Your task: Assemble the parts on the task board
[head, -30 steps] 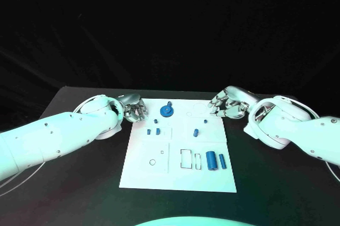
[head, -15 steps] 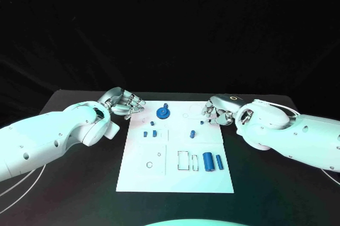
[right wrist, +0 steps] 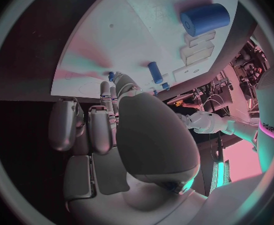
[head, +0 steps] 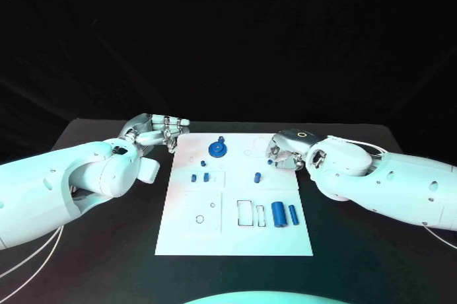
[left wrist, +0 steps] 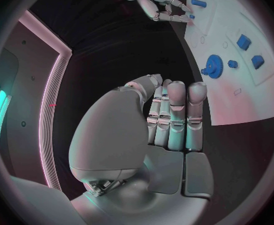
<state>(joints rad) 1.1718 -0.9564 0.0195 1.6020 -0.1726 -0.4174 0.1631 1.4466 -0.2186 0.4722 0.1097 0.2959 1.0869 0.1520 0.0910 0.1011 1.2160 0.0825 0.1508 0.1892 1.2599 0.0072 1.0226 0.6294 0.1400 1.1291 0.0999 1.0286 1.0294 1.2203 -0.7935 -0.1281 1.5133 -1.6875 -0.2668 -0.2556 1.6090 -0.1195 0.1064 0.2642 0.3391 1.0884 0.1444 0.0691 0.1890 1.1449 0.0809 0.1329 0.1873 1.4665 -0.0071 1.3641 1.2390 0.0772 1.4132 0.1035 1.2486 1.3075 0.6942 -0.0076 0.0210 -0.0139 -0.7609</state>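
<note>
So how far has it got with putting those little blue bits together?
Hardly started, by the look of it. The blue gear, the thick blue cylinder and the small blue parts all sit apart on the task board. The left hand and right hand hover at its far corners holding nothing, so nearly everything seems left to do.

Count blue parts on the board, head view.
9: gear, small gear beside it, small peg near them, pair below, mid-board peg, stub by right hand, thick cylinder, thin cylinder. More may be hidden.

a black table stands before a dark draped backdrop, under teal-tinted light.
</note>
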